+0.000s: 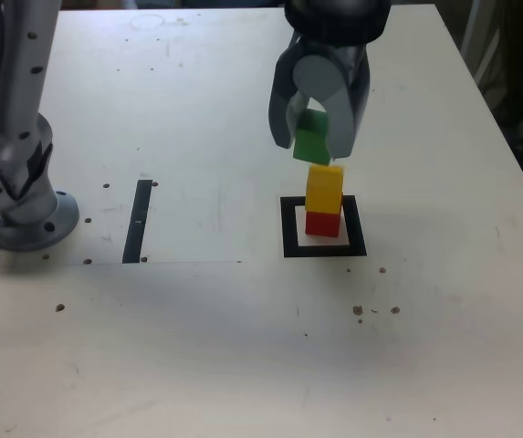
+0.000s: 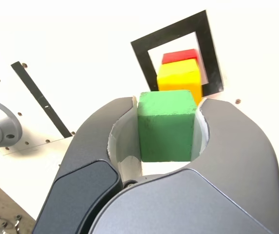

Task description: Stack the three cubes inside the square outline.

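Two cubes, yellow cube [image 1: 324,188] on red cube [image 1: 322,224], fill your square outline [image 1: 288,228] at centre frame; your tool [image 1: 314,146] clamps the green cube [image 1: 310,144] just above, pale bench [image 1: 197,347] open around.

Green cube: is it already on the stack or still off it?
Off. The green cube sits clamped in the gripper, held in the air just above the yellow cube, which rests on the red cube.
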